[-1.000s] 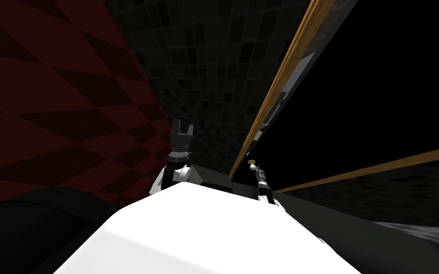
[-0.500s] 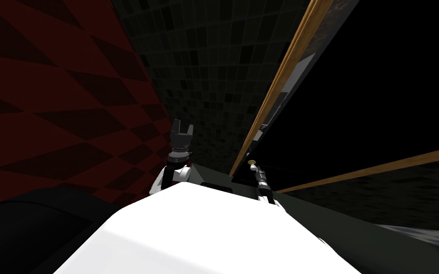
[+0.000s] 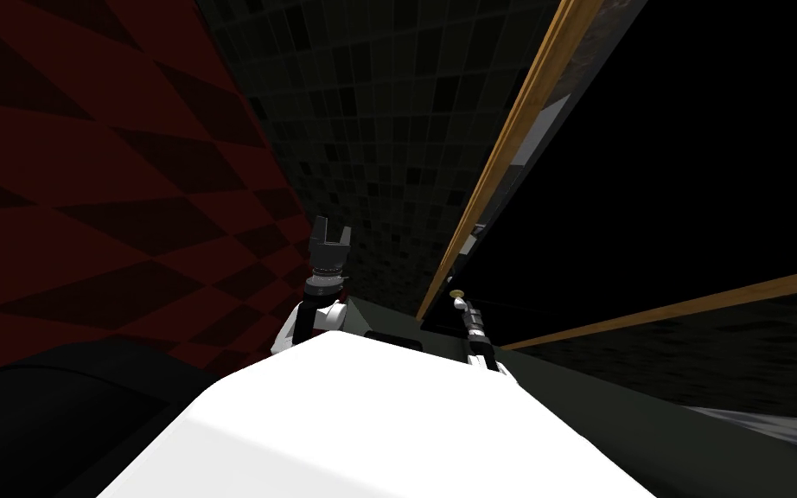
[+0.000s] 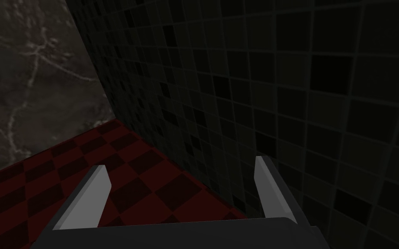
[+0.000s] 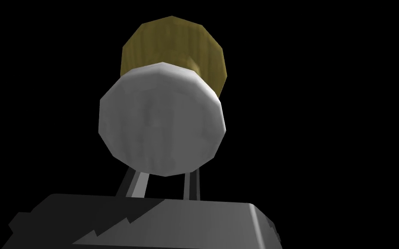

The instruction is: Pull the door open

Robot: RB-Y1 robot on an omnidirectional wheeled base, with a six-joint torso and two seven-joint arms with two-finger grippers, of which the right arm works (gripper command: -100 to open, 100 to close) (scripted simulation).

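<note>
Right gripper (image 5: 164, 185) has its two fingers drawn close, clamped behind the one white door knob (image 5: 162, 121), which hides their tips. One golden rosette (image 5: 172, 41) sits just beyond the knob. Left gripper (image 4: 181, 190), well apart from it, holds two fingers spread wide.

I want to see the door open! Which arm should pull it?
Right. The right gripper is shut on the white door knob, while the left gripper hangs open facing the dark tiled wall.
</note>
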